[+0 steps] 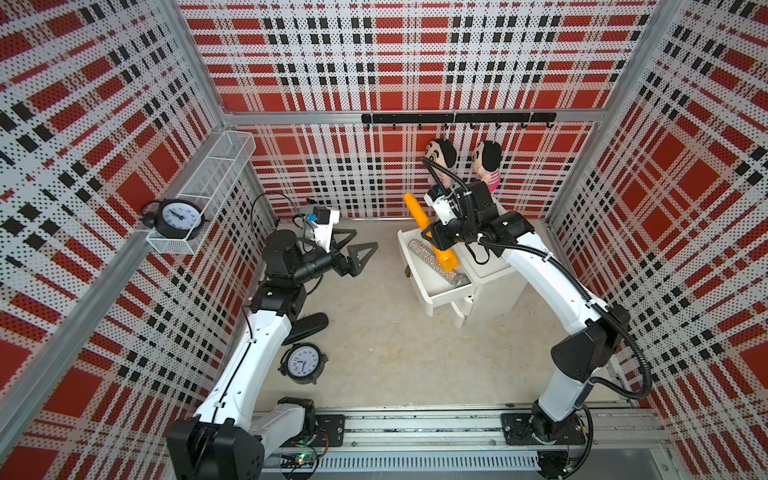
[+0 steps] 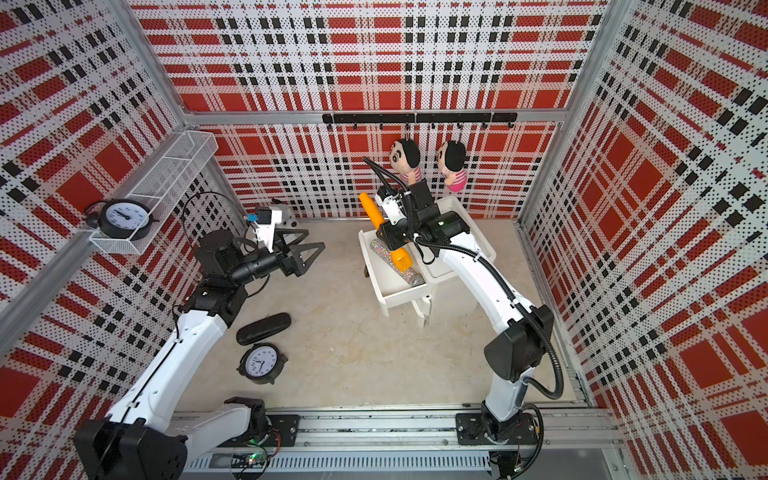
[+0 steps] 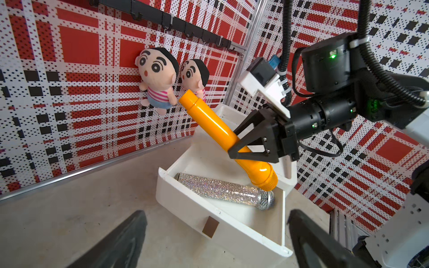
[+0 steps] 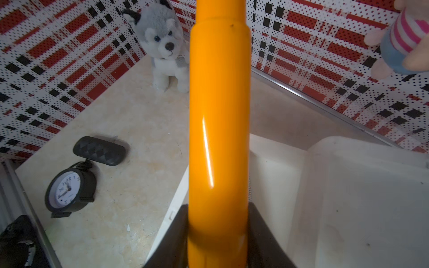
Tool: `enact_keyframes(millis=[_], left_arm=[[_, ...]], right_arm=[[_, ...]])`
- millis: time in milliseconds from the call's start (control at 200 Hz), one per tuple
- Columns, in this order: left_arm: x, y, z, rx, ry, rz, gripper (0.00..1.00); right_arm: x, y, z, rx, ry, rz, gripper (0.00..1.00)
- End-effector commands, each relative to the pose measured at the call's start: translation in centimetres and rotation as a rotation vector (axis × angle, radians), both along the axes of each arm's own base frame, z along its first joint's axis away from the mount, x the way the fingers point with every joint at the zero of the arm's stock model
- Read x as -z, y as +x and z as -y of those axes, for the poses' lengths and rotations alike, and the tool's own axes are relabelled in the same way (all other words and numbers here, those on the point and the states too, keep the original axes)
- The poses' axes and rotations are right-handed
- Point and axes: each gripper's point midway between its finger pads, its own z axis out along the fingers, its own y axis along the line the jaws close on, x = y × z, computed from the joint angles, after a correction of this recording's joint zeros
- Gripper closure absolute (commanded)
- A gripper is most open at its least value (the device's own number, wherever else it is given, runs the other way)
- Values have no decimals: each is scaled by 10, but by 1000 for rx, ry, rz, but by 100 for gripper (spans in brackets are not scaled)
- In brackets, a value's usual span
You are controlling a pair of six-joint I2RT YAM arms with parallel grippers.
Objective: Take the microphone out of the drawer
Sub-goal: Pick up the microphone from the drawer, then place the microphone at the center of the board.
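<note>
My right gripper (image 1: 432, 239) (image 3: 233, 143) (image 4: 218, 222) is shut on an orange microphone (image 1: 417, 212) (image 2: 370, 210) (image 3: 209, 118) (image 4: 218, 116). The microphone is tilted, head down over the open white drawer (image 1: 451, 291) (image 2: 399, 297) (image 3: 185, 204), tail toward the back wall. Its head sits just above the head of a silver glitter microphone (image 1: 422, 252) (image 2: 409, 276) (image 3: 222, 189) lying in the drawer. My left gripper (image 1: 365, 240) (image 2: 316, 241) (image 3: 216, 212) hangs open and holds nothing, left of the drawer and facing its front.
The drawer sticks out of a white cabinet (image 1: 494, 286). Two plush dolls (image 1: 442, 156) hang from a hook rail behind it. A black case (image 1: 309, 326) and a clock (image 1: 302, 363) lie on the floor at left. A husky plush (image 4: 162, 41) sits in the back corner.
</note>
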Motion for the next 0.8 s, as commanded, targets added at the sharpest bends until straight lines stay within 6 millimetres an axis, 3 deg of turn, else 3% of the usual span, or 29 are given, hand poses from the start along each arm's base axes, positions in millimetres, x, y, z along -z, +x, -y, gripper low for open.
enact_keyframes(millis=[0,220,351,556,797], left_arm=[[-8,-1,-6,-28,-17,30,2],[-9,1,-12,-47,-24,32,2],[-11,2,-17,-67,-30,37,2],[-13,7,-25,-97,-49,37,2],[-18,13,-39,-163,-63,42,2]], right_arm=[[-39,-14,-10,-47,151,14,100],[-53,-47,-23,-175,277,-20,100],[-47,-69,-30,-249,330,-67,100],[-2,-108,-67,-341,252,-151,100],[50,-134,-103,-317,231,-221,100]])
